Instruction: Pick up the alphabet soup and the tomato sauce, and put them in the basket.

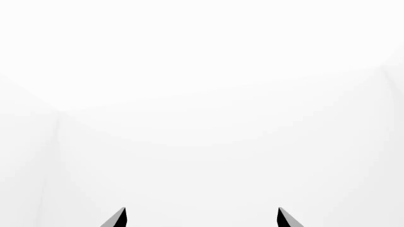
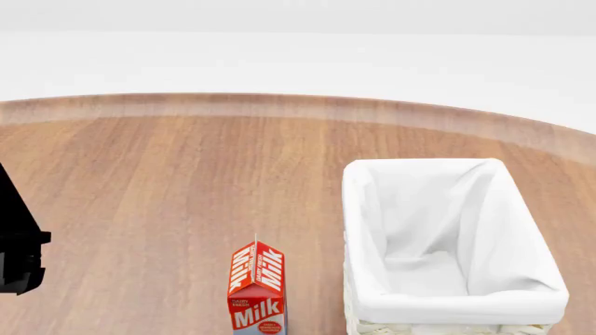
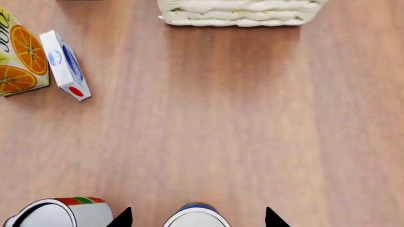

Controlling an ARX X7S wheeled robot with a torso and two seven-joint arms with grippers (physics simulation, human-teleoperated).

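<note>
Nothing has been placed yet: the basket (image 2: pixel 453 244) is seen empty at 4 o'clock in the head view. The alphabet soup (image 3: pixel 197 216) stands between the right gripper's (image 3: pixel 197 218) spread jaws, the tomato sauce (image 3: pixel 60 213) just beside. The left gripper (image 1: pixel 202 218) is spread, holding nothing.

milk carton (image 2: pixel 257 289), head view, about 6 o'clock on the table (image 2: pixel 167 188): "milk" in white letters on the red front panel, "milk" again running slantwise on each of the two sloped top faces. small red oval badge under the front word, print too small to read. juice carton (image 3: pixel 19 54), right wrist view: orange slices printed, partial dark letters at its cut-off edge, not legible. small white box (image 3: pixel 65 64) just beside it: blue oval and red dot marks, no readable text. can labels: nothing readable.
</note>
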